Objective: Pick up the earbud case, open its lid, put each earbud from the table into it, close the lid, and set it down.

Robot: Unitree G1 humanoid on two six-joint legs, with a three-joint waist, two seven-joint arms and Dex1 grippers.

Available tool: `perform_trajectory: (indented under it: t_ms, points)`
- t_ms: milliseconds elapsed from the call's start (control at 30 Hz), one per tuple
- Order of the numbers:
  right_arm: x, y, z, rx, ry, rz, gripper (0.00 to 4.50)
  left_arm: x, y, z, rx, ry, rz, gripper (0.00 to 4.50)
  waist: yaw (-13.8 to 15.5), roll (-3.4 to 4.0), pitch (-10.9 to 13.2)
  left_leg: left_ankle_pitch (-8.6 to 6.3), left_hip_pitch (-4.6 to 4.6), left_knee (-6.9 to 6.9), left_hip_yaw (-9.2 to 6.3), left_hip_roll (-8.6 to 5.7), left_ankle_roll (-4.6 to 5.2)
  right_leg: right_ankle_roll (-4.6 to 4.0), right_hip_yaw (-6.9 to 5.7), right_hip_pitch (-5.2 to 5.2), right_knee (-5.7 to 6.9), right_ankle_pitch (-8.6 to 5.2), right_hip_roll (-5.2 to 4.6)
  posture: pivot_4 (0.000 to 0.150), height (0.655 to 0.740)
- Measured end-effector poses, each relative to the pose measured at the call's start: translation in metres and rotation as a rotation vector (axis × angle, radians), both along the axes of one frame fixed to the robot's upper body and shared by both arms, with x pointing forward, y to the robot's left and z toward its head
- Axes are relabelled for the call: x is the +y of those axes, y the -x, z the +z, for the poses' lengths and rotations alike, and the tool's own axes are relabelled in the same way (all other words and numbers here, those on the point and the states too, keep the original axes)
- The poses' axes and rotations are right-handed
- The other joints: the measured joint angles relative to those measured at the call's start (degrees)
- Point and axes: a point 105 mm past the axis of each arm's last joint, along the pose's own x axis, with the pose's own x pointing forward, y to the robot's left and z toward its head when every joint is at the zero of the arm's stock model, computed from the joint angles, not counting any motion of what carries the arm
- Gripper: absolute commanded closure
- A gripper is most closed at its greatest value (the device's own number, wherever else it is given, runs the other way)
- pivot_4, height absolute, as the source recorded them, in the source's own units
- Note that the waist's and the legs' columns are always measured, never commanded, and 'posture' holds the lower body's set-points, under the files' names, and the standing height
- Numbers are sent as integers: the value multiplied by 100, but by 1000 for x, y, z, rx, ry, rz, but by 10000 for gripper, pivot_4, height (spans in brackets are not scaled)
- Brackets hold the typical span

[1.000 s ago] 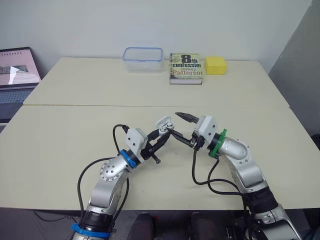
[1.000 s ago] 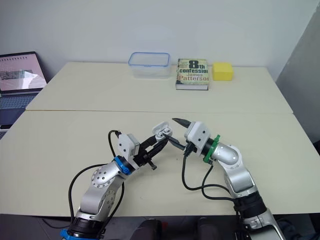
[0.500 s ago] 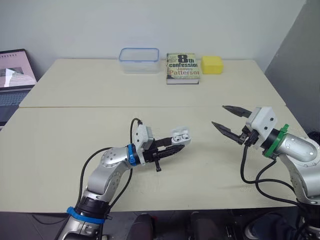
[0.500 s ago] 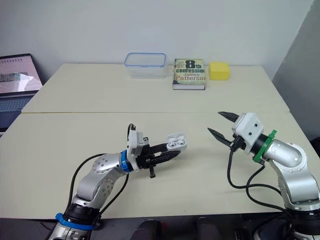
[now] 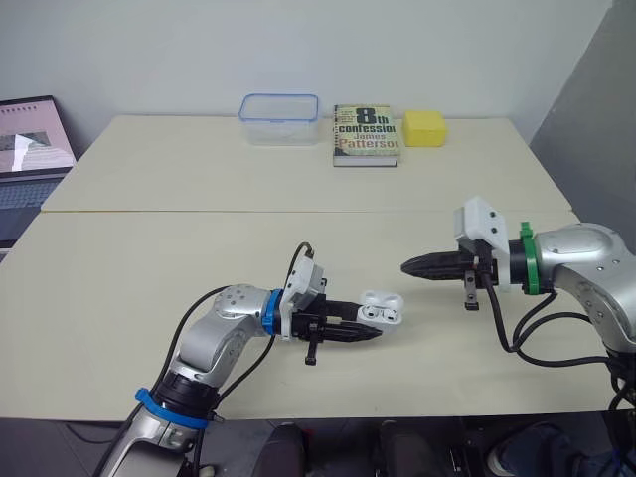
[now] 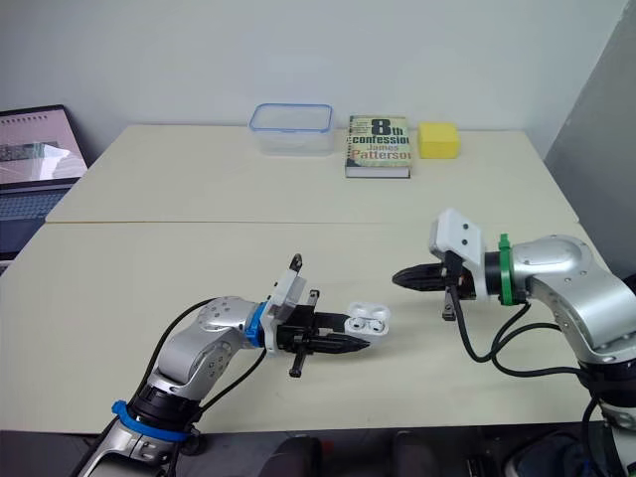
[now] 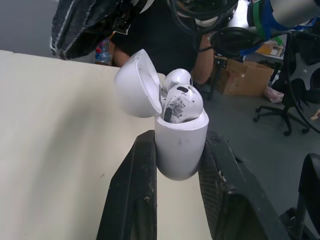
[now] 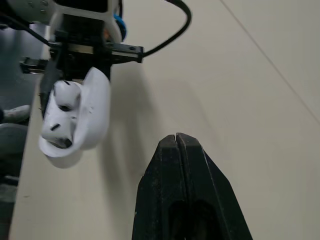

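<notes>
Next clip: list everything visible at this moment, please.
earbud case: one, white, lid open, held over the near table
earbuds: two, white, seated in the case
tables: two, beige, pushed together
container: one, clear with blue rim, far table
book: one, greenish cover, beside the container
block: one, yellow, right of the book
laptop: one, open, far left
left pincer: one, black, shut on the earbud case
right pincer: one, black, shut, empty, pointing toward the case
</notes>
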Motion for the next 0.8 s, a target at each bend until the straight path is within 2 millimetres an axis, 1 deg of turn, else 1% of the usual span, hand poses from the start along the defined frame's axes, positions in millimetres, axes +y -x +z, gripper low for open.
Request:
perform_trajectory:
  t_ms: [267,433,500,600,667,733,800]
  points:
    - [7,19,-9,110,12,97,45000,0,1,-2,-5,0,1,37499,13,0,0,0,-1,0,-1,0,0,0,-2,0,-1,0,0,1500,7400]
    - [13,33,-1,122,-18,155,45000,1,1,-4,-8,-12,7,37499,13,0,0,0,-1,0,-4,0,0,0,-4,0,0,0,0,1500,7400]
    - [12,36,-1,125,-16,162,45000,0,0,-5,-5,-13,11,37499,16,0,0,0,-2,0,-4,0,0,1,-5,0,-2,0,0,1500,7400]
    - [9,41,-7,147,-1,160,45000,0,-3,-7,13,-10,29,37499,21,0,0,0,-2,0,-3,0,0,1,-4,0,-3,0,0,1500,7400]
    - [8,39,-8,134,0,143,45000,-1,-4,-9,44,-13,42,37499,16,0,0,0,-1,0,-2,0,0,1,-3,0,-1,0,0,1500,7400]
    - [6,30,-8,86,4,89,45000,-1,-10,-9,167,-18,79,37499,13,-1,1,0,-1,1,-7,1,0,2,-7,-1,1,0,0,1500,7400]
    - [-1,18,-9,45,11,23,45000,1,-15,-9,298,-50,104,37499,7,-2,1,0,-1,1,-9,0,0,3,-9,0,1,-1,2,1500,7400]
